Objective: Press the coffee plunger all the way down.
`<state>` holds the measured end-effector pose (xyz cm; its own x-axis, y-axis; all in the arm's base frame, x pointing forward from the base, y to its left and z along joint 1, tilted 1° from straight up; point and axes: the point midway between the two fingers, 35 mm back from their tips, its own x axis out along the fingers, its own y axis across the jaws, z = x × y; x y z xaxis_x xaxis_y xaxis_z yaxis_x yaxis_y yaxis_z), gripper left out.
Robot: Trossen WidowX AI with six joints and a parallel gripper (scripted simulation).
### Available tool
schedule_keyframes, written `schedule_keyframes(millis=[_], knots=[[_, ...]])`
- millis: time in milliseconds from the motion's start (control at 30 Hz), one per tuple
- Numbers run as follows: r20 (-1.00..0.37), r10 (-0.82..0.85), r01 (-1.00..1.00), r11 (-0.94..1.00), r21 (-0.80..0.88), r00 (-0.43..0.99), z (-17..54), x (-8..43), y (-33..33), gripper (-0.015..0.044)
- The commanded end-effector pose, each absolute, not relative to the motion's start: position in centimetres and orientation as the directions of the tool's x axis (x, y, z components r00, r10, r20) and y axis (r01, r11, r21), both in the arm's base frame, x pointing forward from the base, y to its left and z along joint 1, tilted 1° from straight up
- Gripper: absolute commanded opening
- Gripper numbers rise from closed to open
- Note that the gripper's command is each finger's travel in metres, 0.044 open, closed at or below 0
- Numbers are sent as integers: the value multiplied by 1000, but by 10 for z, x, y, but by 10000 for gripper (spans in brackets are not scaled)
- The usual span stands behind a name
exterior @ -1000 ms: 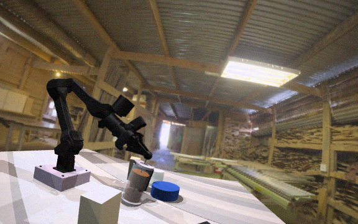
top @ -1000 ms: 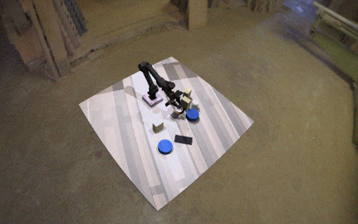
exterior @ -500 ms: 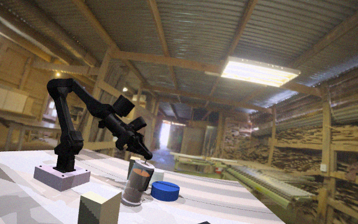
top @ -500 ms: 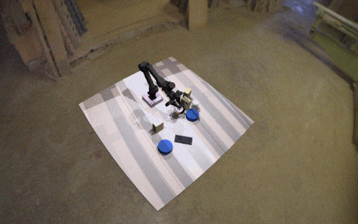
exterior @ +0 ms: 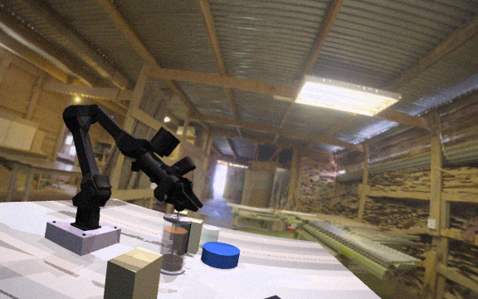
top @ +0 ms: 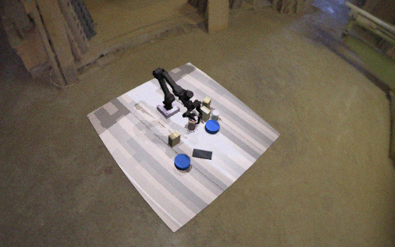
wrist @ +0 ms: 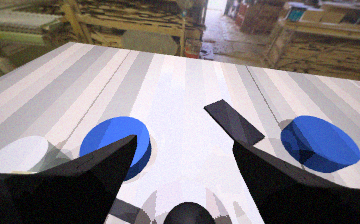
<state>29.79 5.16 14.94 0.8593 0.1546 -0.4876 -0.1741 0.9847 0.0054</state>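
The end effector (wrist: 181,165) is seen spread wide, with nothing held between its dark fingers. In the wrist view the black plunger knob (wrist: 188,215) is found low in the gap between them — touched by neither finger.

From the exterior view the coffee press (exterior: 174,244) is shown standing upright on the striped table (exterior: 289,266), directly beneath the end effector (exterior: 189,203). A thin rod is seen rising from its lid toward the fingers; an orange band is visible inside the clear wall, with dark contents at the bottom. How far down the plunger sits cannot be told for certain.

Just beside the coffee press a blue disc (exterior: 220,254) is laid flat, and a pale cylinder (exterior: 209,234) and a tan block (exterior: 195,235) are placed behind it. Another tan block (exterior: 133,274) is set nearer the camera.

In the top view a second blue disc (top: 182,161) and a dark flat slab (top: 202,154) are spotted further out on the table, well apart from the arm's base (top: 168,110).
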Motion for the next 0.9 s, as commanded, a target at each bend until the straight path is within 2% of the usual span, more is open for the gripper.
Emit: schedule_keyframes(millis=[0, 233, 400, 867], knots=[[-487, 154, -174, 985, 5, 859, 150, 298, 52, 440], [-493, 154, -172, 985, 8, 856, 176, 289, 49, 440], [-505, 150, -168, 986, 10, 850, 227, 254, 41, 440], [-506, 150, -168, 986, 10, 849, 224, 252, 41, 440]])
